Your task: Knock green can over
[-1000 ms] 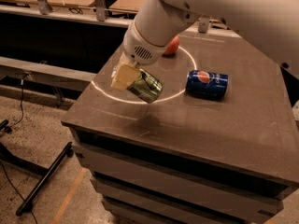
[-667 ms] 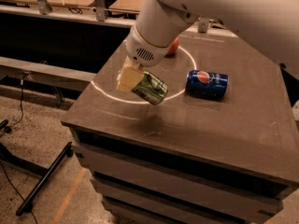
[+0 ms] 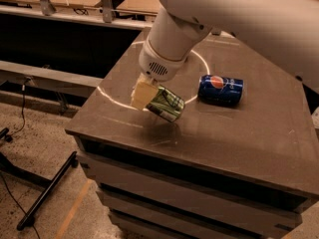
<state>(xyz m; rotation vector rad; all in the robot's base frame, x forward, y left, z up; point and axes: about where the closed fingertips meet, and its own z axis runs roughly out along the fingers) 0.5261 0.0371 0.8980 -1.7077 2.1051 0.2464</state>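
Observation:
The green can (image 3: 168,105), green with white streaks, is tilted on its side just above the dark table top (image 3: 249,133), with its shadow on the surface below. My gripper (image 3: 153,100) hangs from the white arm and is opening around the can. One cream finger pad (image 3: 141,94) shows on the can's left side; the other finger is hidden behind the can.
A blue Pepsi can (image 3: 221,89) lies on its side to the right of the green can. A white ring mark (image 3: 199,61) circles the table's far part. The table's left edge (image 3: 89,108) drops to the floor, where a black stand leg (image 3: 47,193) lies.
My gripper has moved slightly right and toward the table's front with the green can in it. The Pepsi can has not moved.

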